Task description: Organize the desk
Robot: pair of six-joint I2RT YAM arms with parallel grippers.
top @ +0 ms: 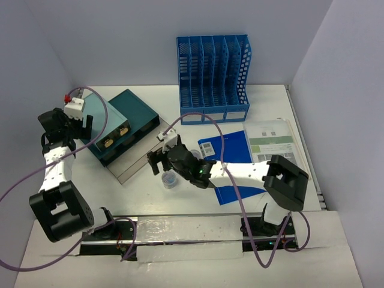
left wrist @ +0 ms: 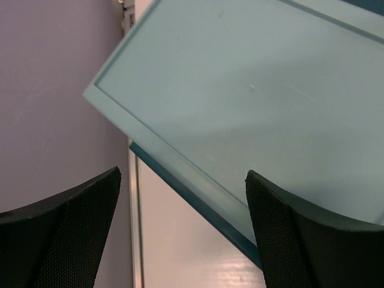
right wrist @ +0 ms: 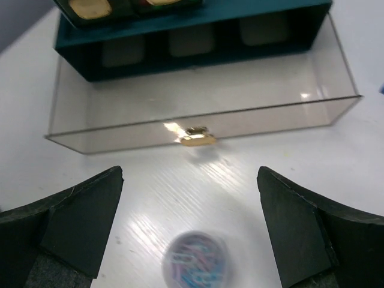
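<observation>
Left fingers [left wrist: 66, 234]: spread wide, grasping nothing, over a corner of the teal box [left wrist: 252, 90] by the left wall.
Right fingers [right wrist: 72, 222]: spread wide, empty, high above the desk by a paper-clip tub [right wrist: 195, 264], near the clear drawer [right wrist: 204, 114].
Counter [top: 120, 198]: white, beneath both arms.
Blue file rack [top: 213, 78]: at rear.

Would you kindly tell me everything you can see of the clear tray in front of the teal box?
The clear tray is long, shallow and thin-walled, of see-through, faintly smoky plastic, with a small gold catch midway along its front wall. It lies flat on the desk, a drawer pulled out of the teal box, and looks empty. A tub of paper clips sits nearby, apart.
</observation>
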